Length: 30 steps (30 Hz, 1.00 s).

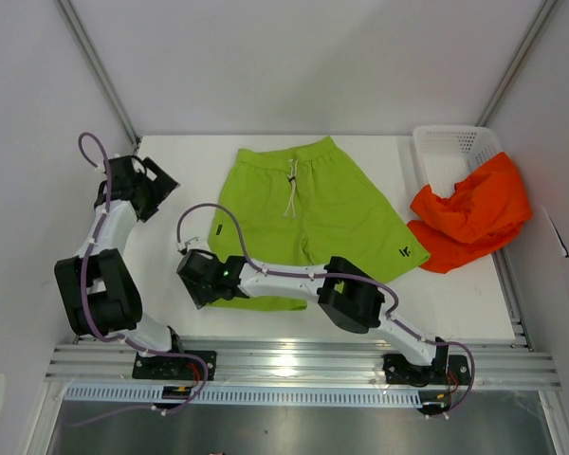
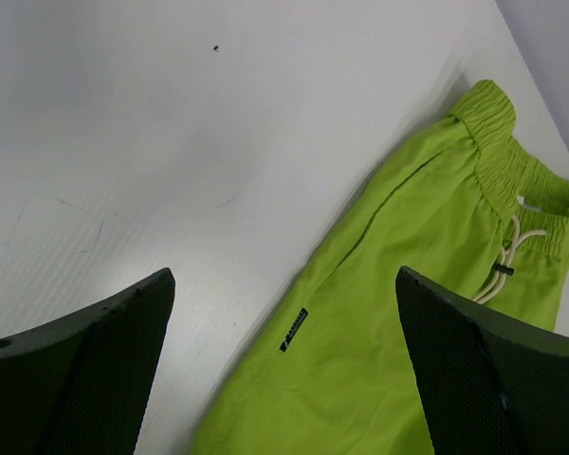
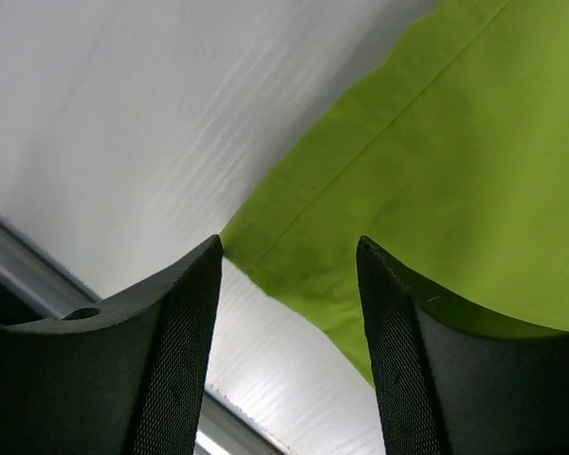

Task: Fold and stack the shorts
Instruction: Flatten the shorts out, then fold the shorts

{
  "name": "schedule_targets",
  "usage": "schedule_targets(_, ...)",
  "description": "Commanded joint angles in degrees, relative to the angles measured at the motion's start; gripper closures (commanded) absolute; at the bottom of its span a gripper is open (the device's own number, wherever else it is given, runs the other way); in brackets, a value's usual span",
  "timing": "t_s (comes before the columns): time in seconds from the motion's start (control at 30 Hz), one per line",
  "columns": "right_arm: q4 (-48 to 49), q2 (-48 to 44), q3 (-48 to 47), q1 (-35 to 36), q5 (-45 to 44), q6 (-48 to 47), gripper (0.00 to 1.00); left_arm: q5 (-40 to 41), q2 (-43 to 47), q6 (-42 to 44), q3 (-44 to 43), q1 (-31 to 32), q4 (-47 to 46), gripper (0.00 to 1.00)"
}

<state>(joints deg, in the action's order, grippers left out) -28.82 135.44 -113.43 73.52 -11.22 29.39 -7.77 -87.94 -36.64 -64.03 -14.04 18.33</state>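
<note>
The lime green shorts [image 1: 308, 213] lie spread flat in the middle of the table, waistband and white drawstring at the far side. The orange-red shorts [image 1: 474, 216] are bunched up at the right, draped over the basket's near end. My right gripper [image 1: 204, 284] is low at the near left leg hem of the green shorts [image 3: 427, 142]. It [image 3: 288, 243] is open, with the hem corner showing between its fingertips and nothing pinched. My left gripper [image 1: 161, 190] hovers wide open to the left of the green shorts [image 2: 408, 284]. It [image 2: 284, 275] holds nothing.
A white mesh basket [image 1: 450, 150] stands at the back right corner, partly covered by the orange-red cloth. The metal rail [image 1: 294, 360] runs along the table's near edge, close under my right gripper. Grey walls close in on both sides and the back.
</note>
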Motion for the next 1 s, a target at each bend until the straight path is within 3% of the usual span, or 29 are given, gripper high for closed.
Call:
schedule_targets(0.0,-2.7,2.5,-4.4,0.5,-2.1,1.3,0.39,-1.5,2.2,-1.5,1.0,-1.3,-2.3,0.01)
schedule_targets(0.1,-4.8,5.2,-6.8,1.0,-3.9,1.1,0.42,-2.3,1.8,-1.8,1.1,-1.3,-2.9,0.01)
schedule_targets(0.2,-4.6,5.6,-6.3,1.4,-4.9,0.7,0.67,-2.5,1.7,-1.7,1.6,-1.3,-3.8,0.01)
schedule_targets(0.23,-4.7,4.8,-5.8,1.5,-5.5,0.5,0.80,-2.5,1.5,-1.6,2.0,-1.3,-4.3,0.01)
schedule_targets(0.33,-1.2,-1.2,0.7,2.8,-8.5,-0.9,1.00,-4.2,0.9,-1.6,2.5,-1.3,-5.3,0.01)
schedule_targets(0.5,10.9,-16.8,27.0,5.2,-7.9,-3.1,1.00,-4.1,0.0,-1.0,3.0,1.7,-5.8,0.01)
schedule_targets(0.7,17.0,-34.3,50.5,9.3,-5.5,-1.1,1.00,-4.4,-2.8,-0.1,3.9,9.1,-6.1,0.01)
schedule_targets(0.97,18.6,-39.9,56.7,14.5,-6.5,4.1,1.00,-3.5,-7.5,0.4,1.8,18.0,-7.3,0.01)
